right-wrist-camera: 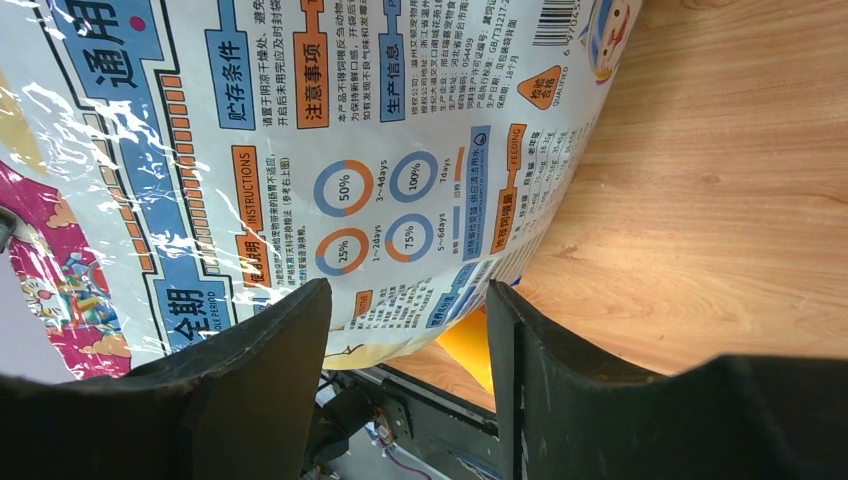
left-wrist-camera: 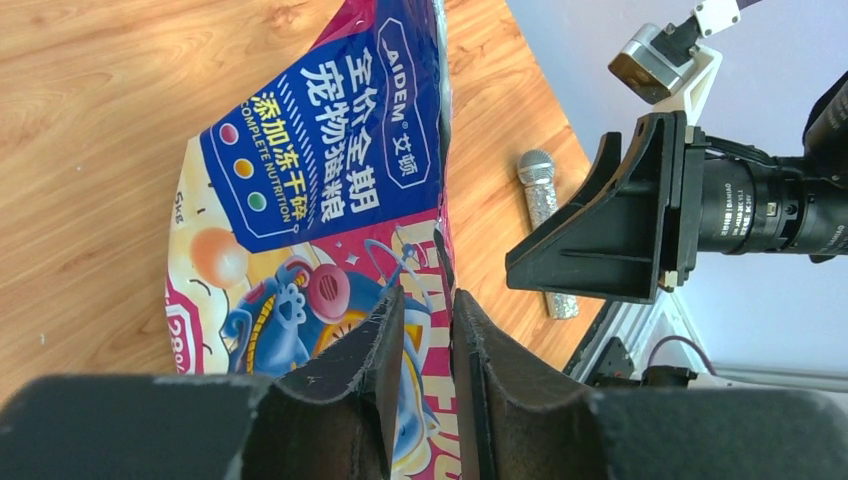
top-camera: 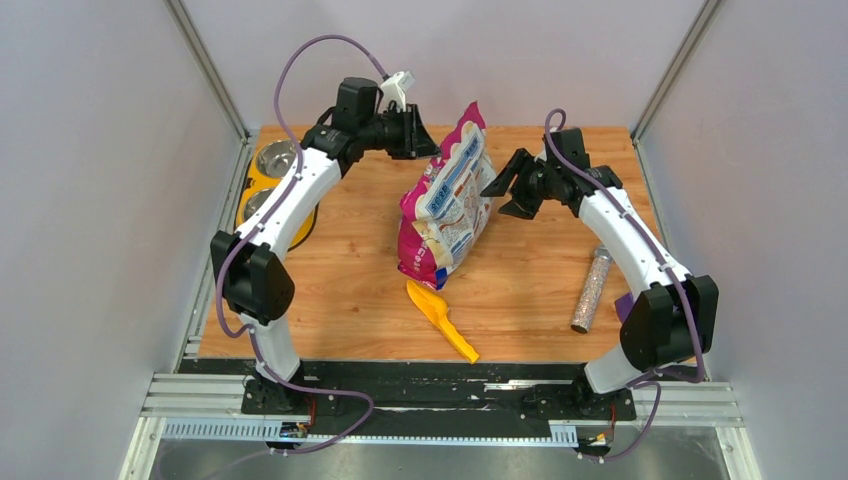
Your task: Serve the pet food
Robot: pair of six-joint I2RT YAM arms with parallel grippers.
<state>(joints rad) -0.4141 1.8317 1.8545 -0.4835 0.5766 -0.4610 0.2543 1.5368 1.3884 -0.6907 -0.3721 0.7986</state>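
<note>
The pink, blue and white cat food bag [top-camera: 447,200] stands tilted on the wooden table's middle. No kibble shows. My left gripper [top-camera: 428,137] is at the bag's upper left edge. In the left wrist view its jaws [left-wrist-camera: 428,300] stand almost together, with the bag's side seam [left-wrist-camera: 441,250] running into the narrow gap. My right gripper [top-camera: 503,185] is open just right of the bag and apart from it. In the right wrist view its fingers [right-wrist-camera: 408,300] are spread wide and empty, facing the bag's printed back [right-wrist-camera: 330,130].
A yellow scoop [top-camera: 441,319] lies in front of the bag. A speckled tube [top-camera: 591,290] lies at the right, near the right arm. Two metal bowls in a yellow holder [top-camera: 275,165] stand at the far left. Walls close in the table.
</note>
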